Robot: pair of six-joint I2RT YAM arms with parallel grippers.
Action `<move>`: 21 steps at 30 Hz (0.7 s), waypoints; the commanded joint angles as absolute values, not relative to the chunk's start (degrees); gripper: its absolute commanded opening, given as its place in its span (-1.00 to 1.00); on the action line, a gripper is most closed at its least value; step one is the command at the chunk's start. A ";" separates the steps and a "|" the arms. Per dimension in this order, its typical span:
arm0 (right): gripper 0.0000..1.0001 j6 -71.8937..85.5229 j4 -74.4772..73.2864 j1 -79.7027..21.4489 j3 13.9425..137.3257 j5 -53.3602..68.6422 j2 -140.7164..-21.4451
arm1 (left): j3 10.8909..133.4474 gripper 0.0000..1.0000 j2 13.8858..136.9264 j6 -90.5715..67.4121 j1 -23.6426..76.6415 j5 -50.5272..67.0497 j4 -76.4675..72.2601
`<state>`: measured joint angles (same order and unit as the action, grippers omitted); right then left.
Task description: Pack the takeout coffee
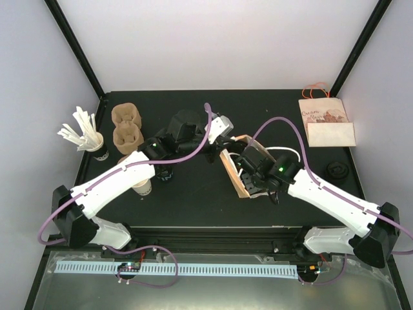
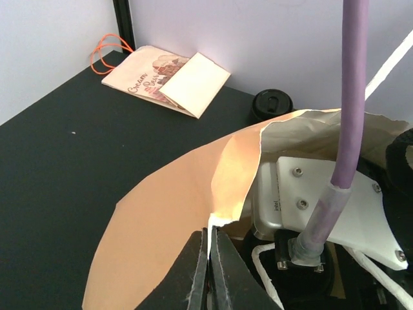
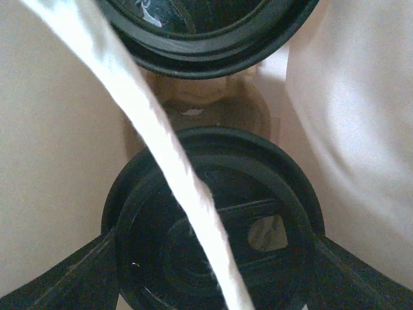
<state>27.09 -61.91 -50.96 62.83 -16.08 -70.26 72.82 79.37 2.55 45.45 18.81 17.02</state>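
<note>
A brown paper bag [image 1: 231, 173] stands open at the table's middle. My left gripper [image 2: 211, 236] is shut on the bag's rim [image 2: 226, 216] and holds the mouth open. My right gripper [image 3: 213, 258] is down inside the bag. Its fingers [image 3: 77, 271] are shut on either side of a takeout coffee cup with a black lid [image 3: 258, 194]. A second black-lidded cup [image 3: 200, 32] sits just beyond it in the bag. The bag's white rope handle [image 3: 174, 168] hangs across the right wrist view. In the top view the bag hides the right fingertips.
A printed paper bag with orange handles [image 1: 326, 119] lies flat at the back right, and a loose black lid [image 1: 337, 170] sits near it. Cardboard cup carriers [image 1: 126, 126] and a cup of white stirrers [image 1: 87, 135] stand at the back left. More cups [image 1: 143, 186] stand under my left arm.
</note>
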 commanded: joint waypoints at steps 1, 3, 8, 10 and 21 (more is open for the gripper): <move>0.15 25.20 -55.63 -50.57 60.93 -18.76 -69.50 | 73.44 -0.94 78.25 1.64 45.66 22.15 13.58; 0.15 24.57 -54.67 -50.62 60.81 -19.12 -70.85 | 73.92 -0.93 78.78 1.75 45.62 22.67 14.46; 0.15 23.07 -52.67 -50.56 61.13 -19.38 -73.51 | 75.50 -0.93 80.56 1.91 45.66 23.88 15.78; 0.15 22.51 -52.40 -50.41 61.40 -19.32 -74.38 | 76.40 -0.93 81.21 1.79 45.62 24.20 16.42; 0.15 21.01 -51.16 -47.18 56.54 -17.18 -74.44 | 79.69 -0.92 83.26 0.80 45.53 24.69 20.07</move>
<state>21.76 -51.88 -48.31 59.68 -16.38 -74.32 76.05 82.56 1.87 45.43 22.17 18.20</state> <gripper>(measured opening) 0.716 0.040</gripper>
